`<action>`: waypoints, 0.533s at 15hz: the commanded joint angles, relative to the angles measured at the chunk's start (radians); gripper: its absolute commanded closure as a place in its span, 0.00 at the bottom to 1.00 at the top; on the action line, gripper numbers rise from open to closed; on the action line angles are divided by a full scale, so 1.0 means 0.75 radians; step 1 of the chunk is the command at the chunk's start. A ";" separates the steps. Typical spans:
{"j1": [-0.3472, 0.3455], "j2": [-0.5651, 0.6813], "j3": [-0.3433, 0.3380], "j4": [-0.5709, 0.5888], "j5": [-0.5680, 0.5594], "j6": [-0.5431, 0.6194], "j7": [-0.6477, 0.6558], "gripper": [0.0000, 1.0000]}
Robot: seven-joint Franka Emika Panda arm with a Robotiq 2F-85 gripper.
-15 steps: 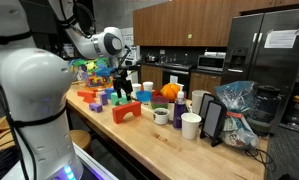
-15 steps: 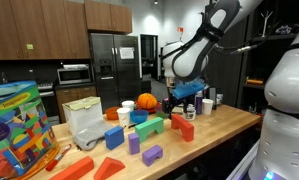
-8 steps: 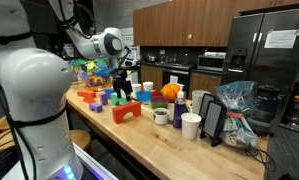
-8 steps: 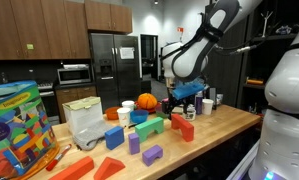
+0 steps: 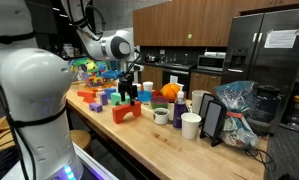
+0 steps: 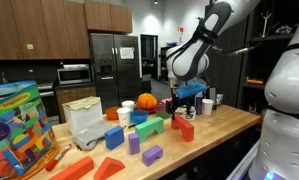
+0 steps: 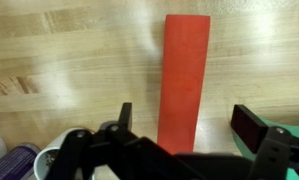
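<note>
The gripper (image 7: 185, 113) hangs wide open and holds nothing, directly above the red block (image 7: 186, 75), which lies on the wooden table (image 7: 59, 60) and shows between the two fingers (image 7: 124, 115), its long axis running near to far, across their line of closing.

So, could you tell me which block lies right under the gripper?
The red block: the wrist view shows it below the open gripper, between its jaws; the green block and blue block lie aside.
</note>
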 commanded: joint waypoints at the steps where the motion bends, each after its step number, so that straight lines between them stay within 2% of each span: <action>1: 0.005 0.075 -0.086 0.024 0.126 -0.006 -0.186 0.00; 8: 0.009 0.130 -0.136 0.017 0.259 0.015 -0.347 0.00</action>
